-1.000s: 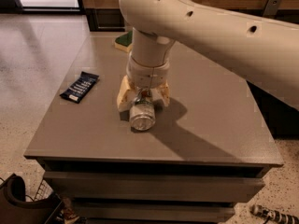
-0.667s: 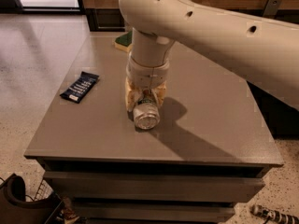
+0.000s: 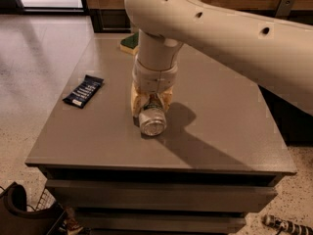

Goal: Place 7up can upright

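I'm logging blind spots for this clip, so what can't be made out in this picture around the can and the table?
7up can, camera view: most of its body and label, hidden by the end effector clamped around it mid-table.
Green-and-yellow object at the far edge of the table: mostly hidden by the arm.
Dark packet: print too small to read.

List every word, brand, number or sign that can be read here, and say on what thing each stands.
No text can be read for certain.
The 7up can, lying on its side on the table with the tool closed around it: green label, print too blurred.
The dark blue packet, left on the table: pale marks, too blurred.
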Motion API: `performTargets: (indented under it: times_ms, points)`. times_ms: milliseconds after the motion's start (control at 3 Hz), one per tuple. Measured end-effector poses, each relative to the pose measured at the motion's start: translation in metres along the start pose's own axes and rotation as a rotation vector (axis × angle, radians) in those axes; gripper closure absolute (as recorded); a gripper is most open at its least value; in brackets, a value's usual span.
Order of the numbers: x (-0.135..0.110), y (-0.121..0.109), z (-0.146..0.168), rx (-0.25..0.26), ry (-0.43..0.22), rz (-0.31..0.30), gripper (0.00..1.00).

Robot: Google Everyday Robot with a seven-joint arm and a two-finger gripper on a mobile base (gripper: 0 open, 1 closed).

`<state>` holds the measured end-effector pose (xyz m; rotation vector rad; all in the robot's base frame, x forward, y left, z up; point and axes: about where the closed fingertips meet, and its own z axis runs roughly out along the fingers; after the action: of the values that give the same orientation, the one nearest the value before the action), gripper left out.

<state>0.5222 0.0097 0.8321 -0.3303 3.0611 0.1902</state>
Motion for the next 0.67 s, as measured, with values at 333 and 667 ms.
performTargets:
  times_ms: [333,667]
  points:
    - [0.0,0.0,0.0,0.0,-0.001,-0.001,1.0]
    - [-0.004,-0.001,-0.011,-0.003,-0.047,-0.015,1.0]
